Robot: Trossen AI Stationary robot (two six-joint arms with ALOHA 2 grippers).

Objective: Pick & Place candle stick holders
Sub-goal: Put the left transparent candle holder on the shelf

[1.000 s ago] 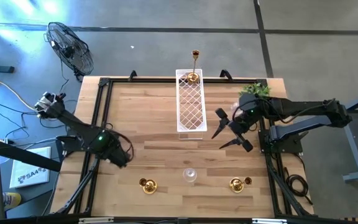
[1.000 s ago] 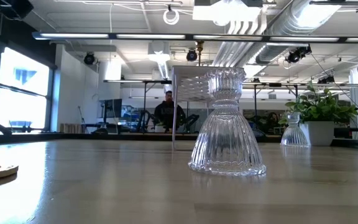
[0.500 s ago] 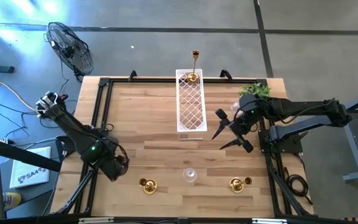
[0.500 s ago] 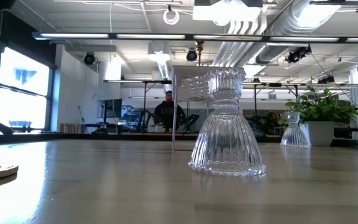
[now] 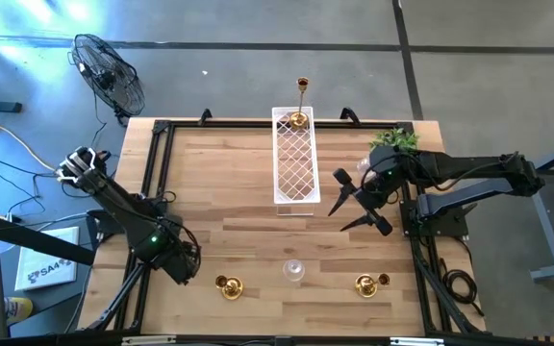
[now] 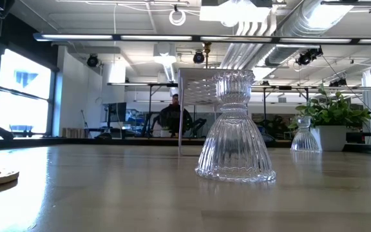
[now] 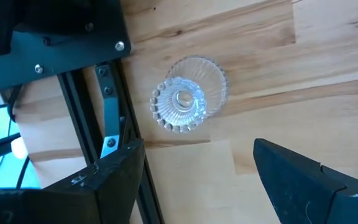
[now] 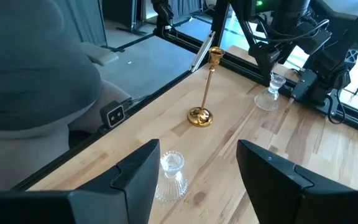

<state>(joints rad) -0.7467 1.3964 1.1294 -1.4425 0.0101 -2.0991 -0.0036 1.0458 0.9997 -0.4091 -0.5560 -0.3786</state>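
Clear ribbed glass candle holder point(image 7: 188, 102) sits by the table's near-left edge; the left gripper point(image 7: 197, 180) hovers open above, seemingly lining up a grasp. Right gripper point(image 5: 354, 204) waits open at right.

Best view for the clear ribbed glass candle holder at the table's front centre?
Low view: the clear ribbed glass candle holder stands upright, side-on, close. High view shows only its small top; right wrist view shows it at an angle. Left wrist view misses it.
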